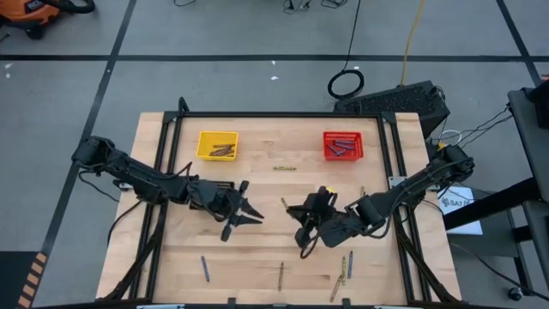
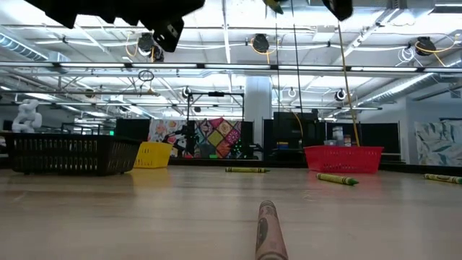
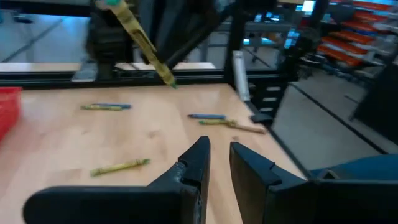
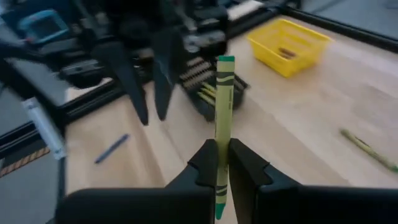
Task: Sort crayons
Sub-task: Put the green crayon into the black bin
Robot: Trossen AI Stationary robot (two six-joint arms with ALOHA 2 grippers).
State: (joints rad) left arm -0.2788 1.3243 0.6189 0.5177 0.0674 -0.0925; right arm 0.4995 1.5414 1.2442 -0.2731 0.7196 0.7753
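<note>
Workshop flooring in grey, marked with dark lines, surrounded a pale wooden table (image 1: 257, 257) framed in black rails.

Right gripper (image 4: 217, 163) was over the middle of the table, right of centre, its two dark fingers pressed together on a yellow-green crayon (image 4: 222, 118) that stood upright between them, the greater part of its length projecting above the fingertips. In the left wrist view the same crayon (image 3: 144, 43) appeared tilted, held up off the wood.

Left gripper (image 1: 247, 210) was just left of centre, facing the right one, near it but apart. Its fingers (image 3: 198, 163) stood slightly parted with a narrow gap showing between them and nothing in that gap.

A black mesh basket (image 4: 211, 93) sat on the table beneath the left arm, with several crayons lying inside.

Toward the far edge, a yellow basket (image 1: 217, 145) stood left of centre holding a few brown sticks, and a red basket (image 1: 343, 145) stood right of centre holding several dark sticks. One loose crayon (image 1: 285, 168) lay between them, slightly nearer the table's middle.

Along the near edge were further loose crayons: a blue-grey one (image 1: 205, 269) toward the left, a tan one (image 1: 280, 275) near the middle, and a small group (image 1: 344, 270) toward the right. A brown crayon (image 2: 270, 231) lay close before the low camera, pointing away.
</note>
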